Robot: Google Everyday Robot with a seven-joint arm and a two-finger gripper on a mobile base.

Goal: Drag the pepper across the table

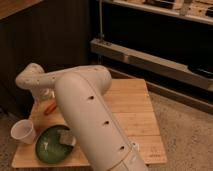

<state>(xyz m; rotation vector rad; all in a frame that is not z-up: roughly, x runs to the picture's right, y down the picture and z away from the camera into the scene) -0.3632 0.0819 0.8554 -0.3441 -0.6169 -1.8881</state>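
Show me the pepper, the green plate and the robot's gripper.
pepper [50, 108], camera view, middle of its orange body.
green plate [44, 149], camera view, bare left part of its surface.
gripper [44, 97], camera view, lower end, just behind the pepper at the table's left.

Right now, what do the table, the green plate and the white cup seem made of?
The table looks like pale wood or bamboo planks, matte, seams visible. The green plate: plastic or glazed ceramic, slight sheen. The cup: white paper or plastic, matte. The gripper is low over the table, by the pepper.
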